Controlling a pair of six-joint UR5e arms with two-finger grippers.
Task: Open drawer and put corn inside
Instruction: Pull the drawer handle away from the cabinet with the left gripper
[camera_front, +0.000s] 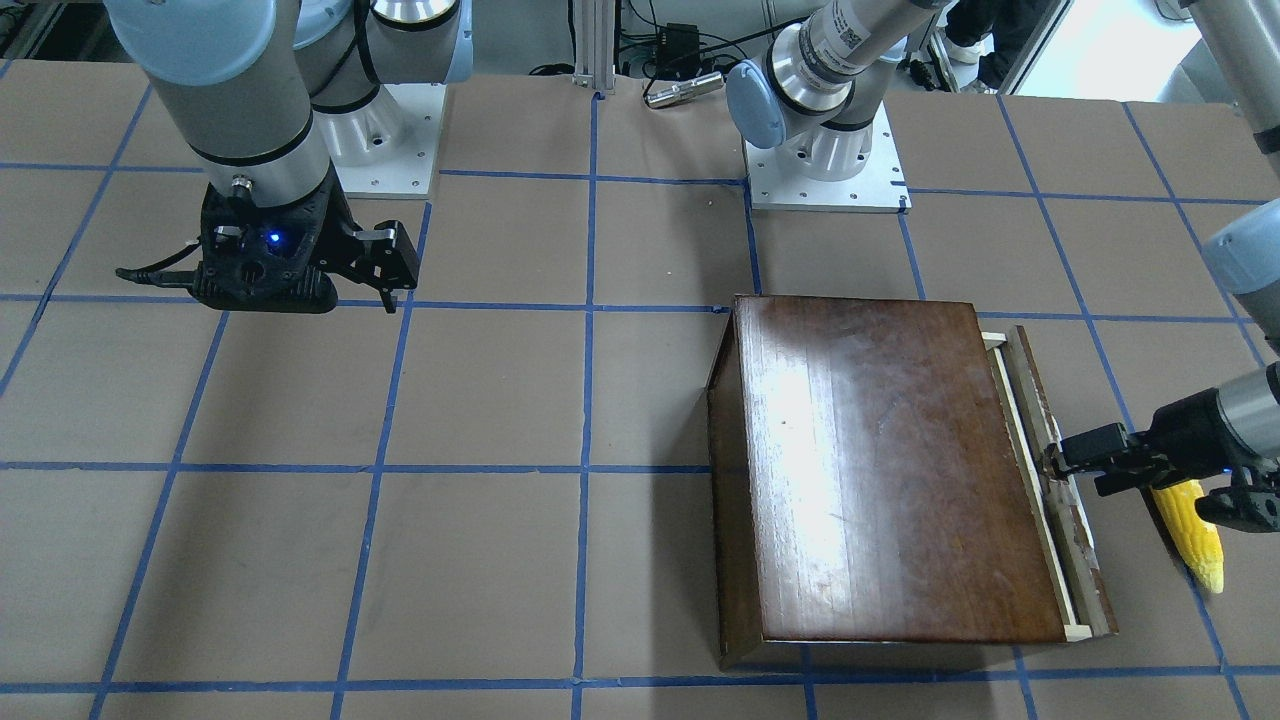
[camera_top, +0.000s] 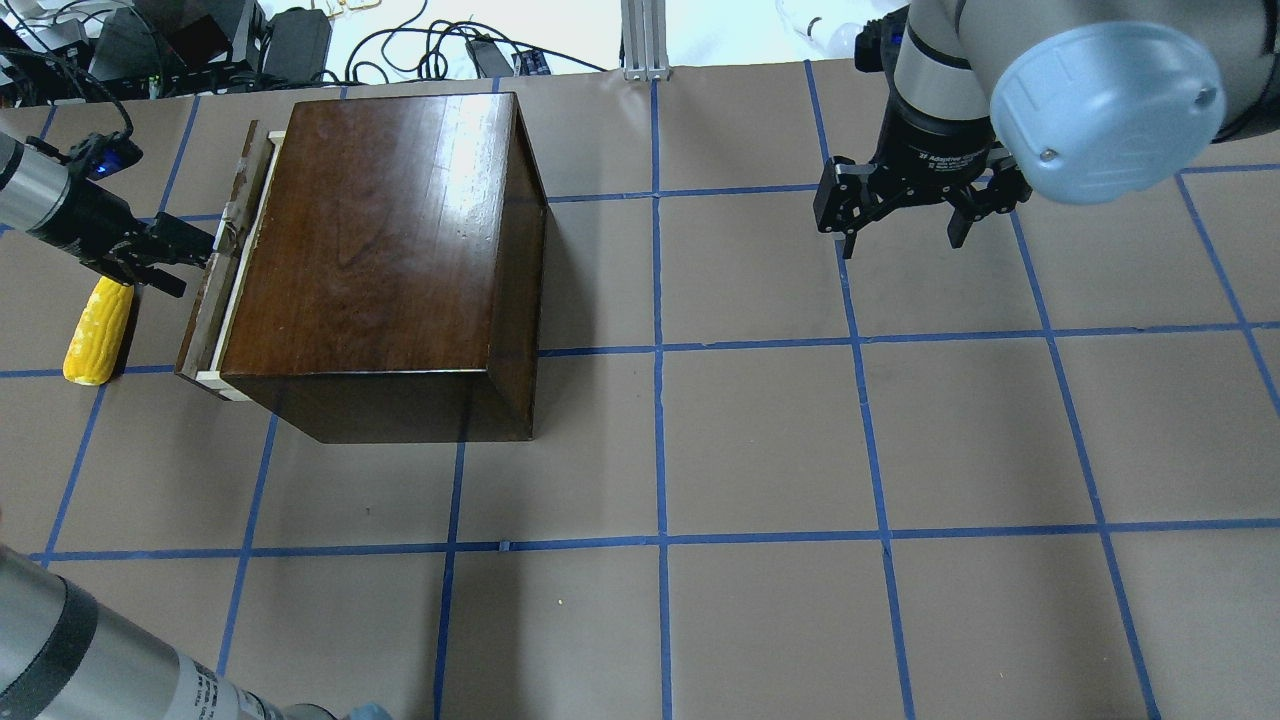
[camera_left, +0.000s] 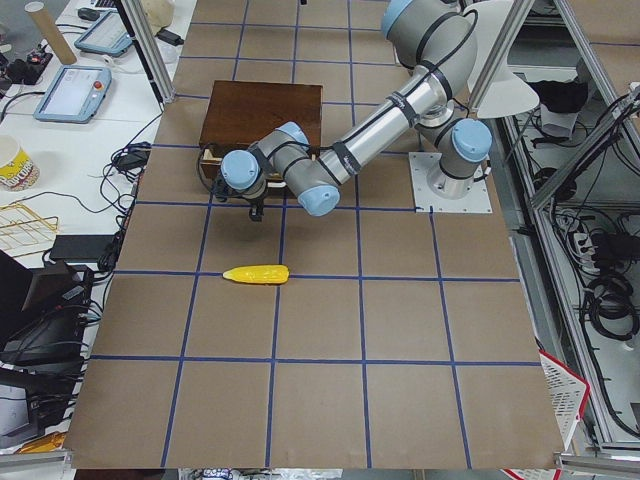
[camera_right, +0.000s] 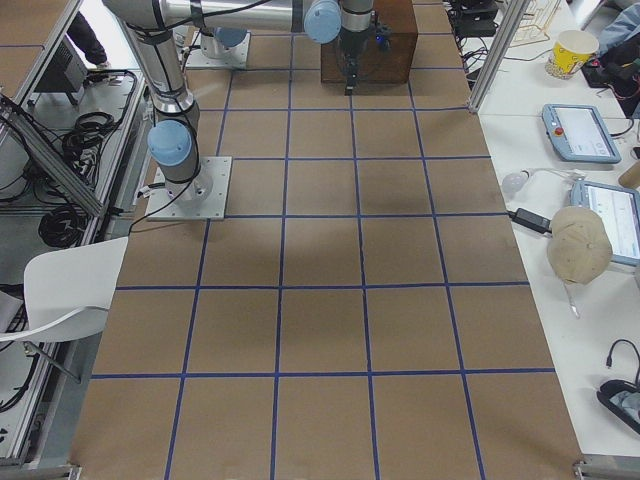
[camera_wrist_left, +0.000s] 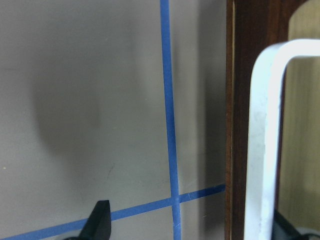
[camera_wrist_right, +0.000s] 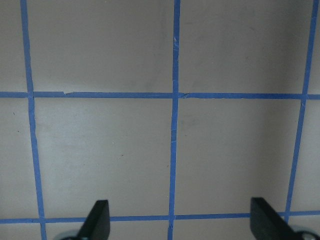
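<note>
The glossy dark-brown box (camera_front: 880, 460) (camera_top: 380, 230) stands on the table. Its drawer (camera_front: 1088, 560) (camera_top: 200, 320) is pulled out a small way, with a strip of pale wood showing behind the worn brown front. My left gripper (camera_front: 1060, 455) (camera_top: 200, 245) is open at the drawer front; in the left wrist view its fingertips (camera_wrist_left: 100, 220) straddle the white handle (camera_wrist_left: 265, 125). The yellow corn (camera_front: 1190, 535) (camera_top: 98, 330) (camera_left: 256, 273) lies on the table just beyond the drawer front, partly under my left wrist. My right gripper (camera_top: 900, 240) (camera_wrist_right: 182, 225) is open and empty, hovering far from the box.
Brown paper with a blue tape grid covers the table (camera_top: 760, 440). Both arm bases (camera_front: 825, 165) are bolted at the robot's side. Tablets, a cup and cables lie on a bench across the table from the arm bases.
</note>
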